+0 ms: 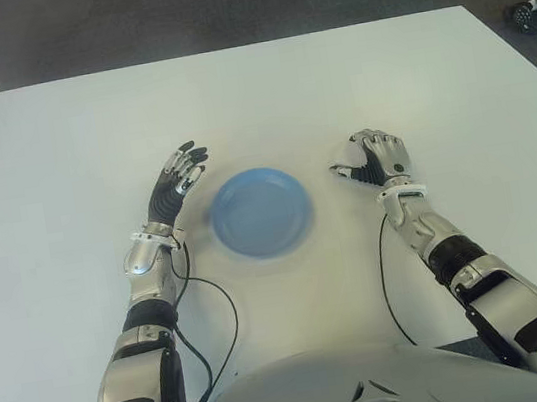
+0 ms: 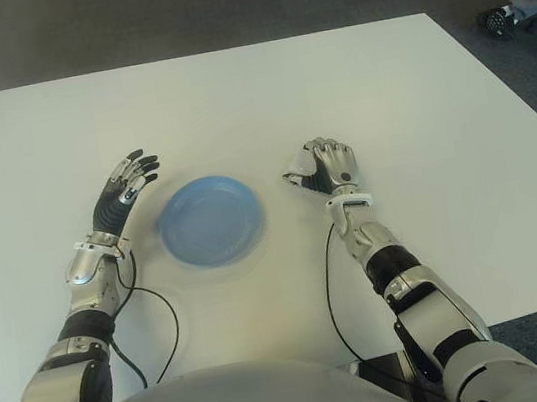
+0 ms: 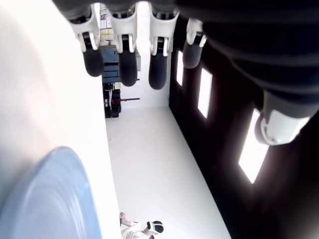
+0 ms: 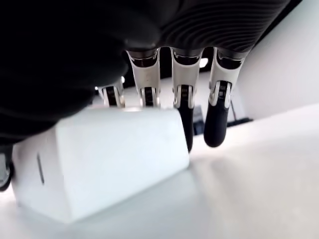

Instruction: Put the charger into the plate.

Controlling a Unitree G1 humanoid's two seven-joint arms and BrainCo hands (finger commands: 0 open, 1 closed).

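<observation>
We see the white charger [image 4: 99, 159] under our right hand [image 1: 380, 157], whose fingers [image 4: 183, 112] curl over it in a grasp, low on the white worktop [image 1: 264, 101] just right of the blue plate [image 1: 260, 212]. Our left hand [image 1: 176, 179], fingers spread and empty, shows left of the plate.

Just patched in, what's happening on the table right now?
The right hand has its fingers curled over the white charger, which sits on the white table to the right of the blue plate. The plate holds nothing yet. The left hand shows open on the plate's left side, holding nothing.
</observation>
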